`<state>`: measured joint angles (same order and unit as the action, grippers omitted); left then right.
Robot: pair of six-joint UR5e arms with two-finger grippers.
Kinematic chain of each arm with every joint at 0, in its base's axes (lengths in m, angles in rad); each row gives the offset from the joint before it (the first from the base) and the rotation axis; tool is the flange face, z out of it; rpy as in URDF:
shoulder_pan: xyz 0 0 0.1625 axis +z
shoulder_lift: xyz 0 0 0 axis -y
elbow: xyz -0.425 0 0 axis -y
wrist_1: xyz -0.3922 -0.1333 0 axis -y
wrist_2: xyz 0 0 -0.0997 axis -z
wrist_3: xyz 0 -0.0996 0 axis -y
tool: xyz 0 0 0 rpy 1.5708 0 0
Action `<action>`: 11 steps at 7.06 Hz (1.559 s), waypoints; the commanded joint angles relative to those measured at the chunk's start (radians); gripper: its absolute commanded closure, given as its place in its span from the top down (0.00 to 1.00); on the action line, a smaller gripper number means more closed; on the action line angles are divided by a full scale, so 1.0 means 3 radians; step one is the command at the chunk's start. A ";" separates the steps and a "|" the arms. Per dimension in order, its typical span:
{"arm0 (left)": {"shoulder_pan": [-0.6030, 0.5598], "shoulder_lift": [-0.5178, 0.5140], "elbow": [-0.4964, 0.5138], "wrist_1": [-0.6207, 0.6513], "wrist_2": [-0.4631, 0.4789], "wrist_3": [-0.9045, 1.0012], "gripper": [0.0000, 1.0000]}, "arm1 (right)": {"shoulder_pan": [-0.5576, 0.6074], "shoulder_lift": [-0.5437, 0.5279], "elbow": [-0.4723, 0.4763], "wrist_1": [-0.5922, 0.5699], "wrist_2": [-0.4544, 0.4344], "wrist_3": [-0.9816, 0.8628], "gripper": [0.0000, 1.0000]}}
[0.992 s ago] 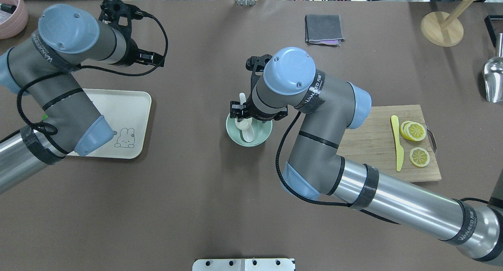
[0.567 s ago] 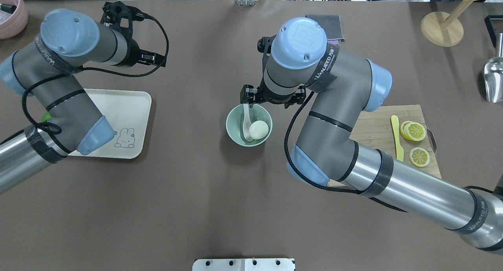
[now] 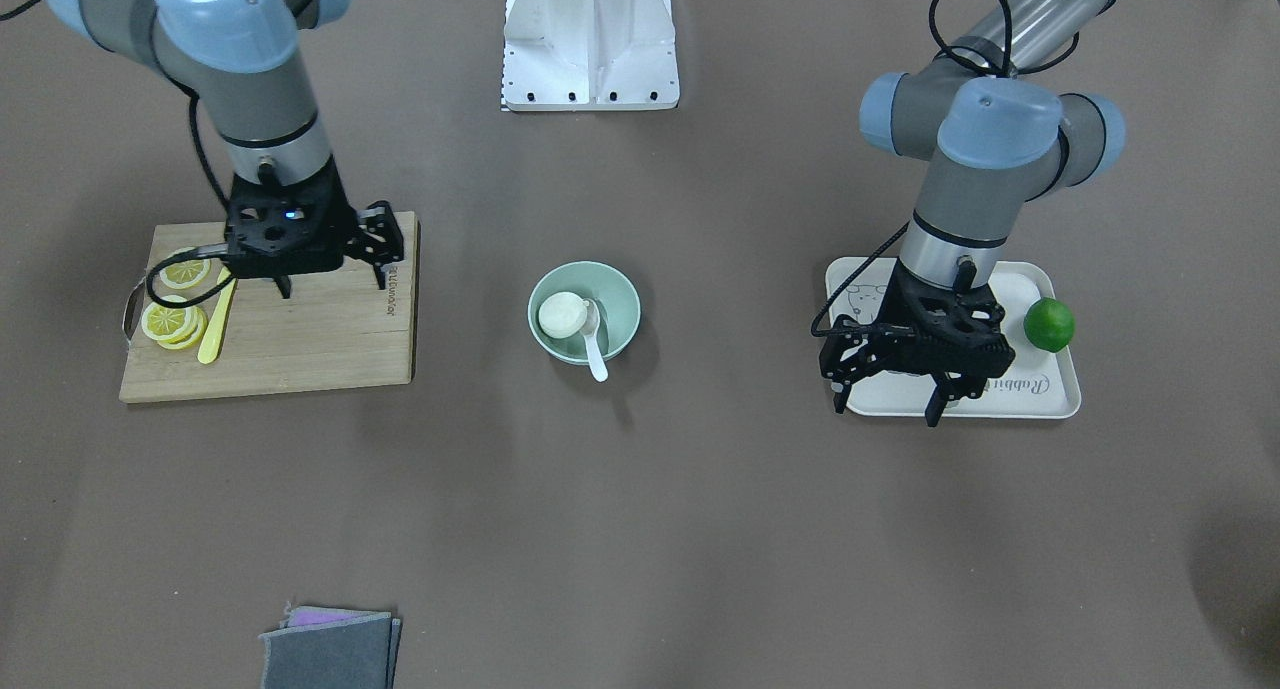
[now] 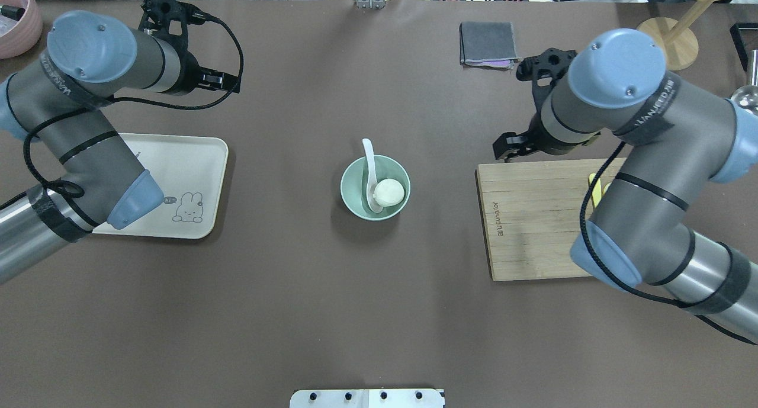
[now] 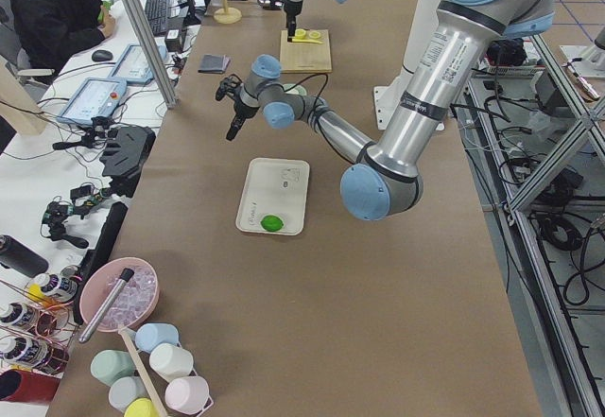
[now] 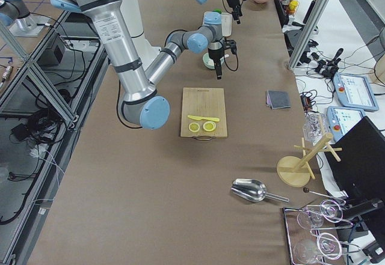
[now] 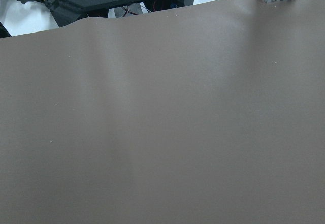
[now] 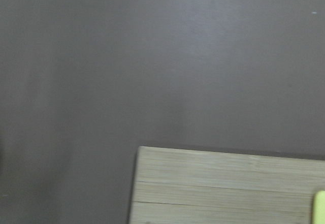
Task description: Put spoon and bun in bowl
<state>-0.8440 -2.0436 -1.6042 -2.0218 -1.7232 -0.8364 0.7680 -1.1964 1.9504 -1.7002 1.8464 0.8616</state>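
The pale mint-green bowl [image 4: 349, 196] [image 3: 622, 294] stands at the table's middle. The white bun [image 4: 390, 192] [image 3: 562, 314] lies inside it. The white spoon [image 4: 369, 159] [image 3: 597, 357] rests with its scoop in the bowl beside the bun, its handle sticking out over the far rim. My right gripper [image 3: 332, 285] [image 4: 508, 149] is open and empty above the far edge of the cutting board, well right of the bowl. My left gripper [image 3: 886, 411] [image 4: 227, 83] is open and empty, above the far edge of the tray, well left of the bowl.
A wooden cutting board [image 4: 533, 230] [image 3: 300, 349] carries lemon slices [image 3: 170, 319] and a yellow knife [image 3: 214, 327]. A cream tray [image 4: 189, 171] holds a lime [image 3: 1049, 325]. A grey cloth [image 4: 487, 43], a wooden stand [image 4: 665, 43] and a pink bowl [image 4: 15, 23] sit along the far edge.
My right gripper let go of the spoon in the bowl, rose, and swung right to the cutting board's far edge. My left arm drew back slightly.
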 commanded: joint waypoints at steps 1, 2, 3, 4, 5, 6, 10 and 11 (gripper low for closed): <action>-0.0293 0.0190 -0.0057 0.0122 -0.0240 0.0006 0.98 | 0.0500 -0.0321 -0.0012 -0.0003 -0.0009 -0.0308 1.00; -0.0862 0.0221 -0.0103 0.0578 -0.1069 0.0330 0.98 | 0.0796 -0.0510 -0.0018 -0.0013 0.0240 -0.0938 1.00; -0.1379 0.0348 -0.0245 0.0963 -0.1431 0.1179 0.98 | 0.1189 -0.0750 -0.0023 -0.0009 0.0612 -0.1385 1.00; -0.1708 0.0551 -0.0292 0.1159 -0.1435 0.1866 0.98 | 0.1568 -0.1036 -0.0079 0.0002 0.0909 -0.2012 1.00; -0.2031 0.0807 -0.0267 0.1171 -0.1470 0.2212 0.98 | 0.1941 -0.1145 -0.0317 0.0052 0.1206 -0.2681 1.00; -0.2211 0.0951 -0.0252 0.1171 -0.1542 0.2276 0.98 | 0.2243 -0.1232 -0.0669 0.0149 0.1700 -0.3073 1.00; -0.2377 0.1443 -0.0267 0.1125 -0.1854 0.2277 0.98 | 0.2579 -0.1325 -0.1373 0.0835 0.1833 -0.3134 1.00; -0.2371 0.1433 -0.0262 0.1130 -0.1849 0.2267 0.98 | 0.2609 -0.1320 -0.1266 0.0815 0.1797 -0.2900 1.00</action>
<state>-1.5546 -1.6162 -1.6844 -1.6844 -2.2783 -0.1542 1.5393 -1.5959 1.5499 -1.4549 2.4001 -0.0724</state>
